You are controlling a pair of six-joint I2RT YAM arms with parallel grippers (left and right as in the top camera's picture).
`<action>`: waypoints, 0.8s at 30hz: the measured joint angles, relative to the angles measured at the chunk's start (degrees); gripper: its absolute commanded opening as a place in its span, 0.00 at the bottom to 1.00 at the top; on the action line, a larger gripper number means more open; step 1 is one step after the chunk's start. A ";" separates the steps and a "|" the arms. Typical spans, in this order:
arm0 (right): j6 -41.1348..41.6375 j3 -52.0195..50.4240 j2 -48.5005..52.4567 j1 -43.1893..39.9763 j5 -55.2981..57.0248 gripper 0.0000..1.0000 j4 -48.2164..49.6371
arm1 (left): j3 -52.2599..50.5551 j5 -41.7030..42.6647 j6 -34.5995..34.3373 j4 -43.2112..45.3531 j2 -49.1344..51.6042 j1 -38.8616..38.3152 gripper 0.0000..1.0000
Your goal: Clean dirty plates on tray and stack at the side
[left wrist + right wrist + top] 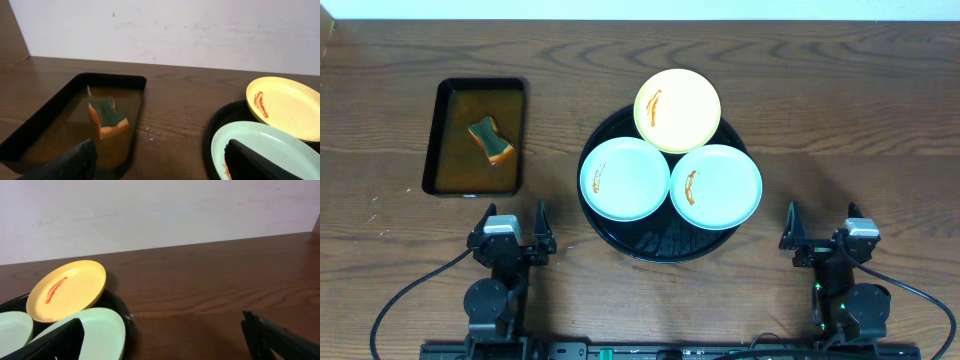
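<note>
Three plates lie on the round black tray (pixel 620 238). The pale yellow plate (pixel 677 109) is at the back, and two mint-white plates sit at front left (pixel 625 178) and front right (pixel 716 187). Each has an orange-brown sauce streak. My left gripper (pixel 515 232) is open and empty near the table's front edge, left of the tray. My right gripper (pixel 823 232) is open and empty at the front right. The left wrist view shows the yellow plate (pixel 287 107), a mint plate (pixel 260 145) and the tray (pixel 212 130). The right wrist view shows the yellow plate (pixel 67 290) and a mint plate (pixel 102 330).
A rectangular black pan (pixel 432 140) with brownish liquid stands at the left and holds a green-topped orange sponge (pixel 491 139). The pan (pixel 30 130) and sponge (pixel 108 117) also show in the left wrist view. Bare wooden tabletop (pixel 850 150) lies right of the tray.
</note>
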 measured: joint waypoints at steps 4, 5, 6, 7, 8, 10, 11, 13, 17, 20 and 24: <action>0.00 0.00 0.00 0.00 0.00 0.99 0.00 | 0.00 0.02 0.00 0.00 0.00 0.00 0.82; 0.00 0.00 0.00 0.00 0.00 0.99 0.00 | 0.00 0.02 0.00 0.00 0.00 0.00 0.82; 0.00 0.00 0.00 0.00 0.00 0.99 0.00 | 0.00 0.02 0.00 0.04 0.00 0.00 0.82; 0.00 0.00 0.00 0.00 0.00 0.99 0.00 | 0.00 0.02 -0.02 0.20 0.00 0.00 0.82; 0.00 0.00 0.00 0.00 0.00 0.99 0.00 | 0.00 0.39 -0.28 0.35 0.00 0.00 0.82; 0.00 0.00 0.00 0.00 0.00 0.99 0.00 | 0.00 2.23 -1.86 0.39 0.02 0.00 0.82; 0.00 0.00 0.00 0.00 0.00 0.99 0.00 | 0.00 4.09 -3.54 0.50 0.00 0.02 0.82; 0.00 0.00 0.00 0.00 -0.02 0.99 0.00 | 0.00 10.58 -8.52 1.27 0.02 0.02 0.83; 0.00 0.00 0.00 0.00 0.00 0.99 0.04 | -0.24 22.86 -18.05 4.90 0.04 0.00 0.82; 0.00 0.00 0.00 0.00 0.00 0.99 0.02 | -0.72 27.50 -24.22 14.12 0.02 0.02 0.82; 0.00 0.00 0.11 0.00 0.00 0.99 0.00 | -0.26 31.58 -28.68 30.86 -0.04 0.02 0.82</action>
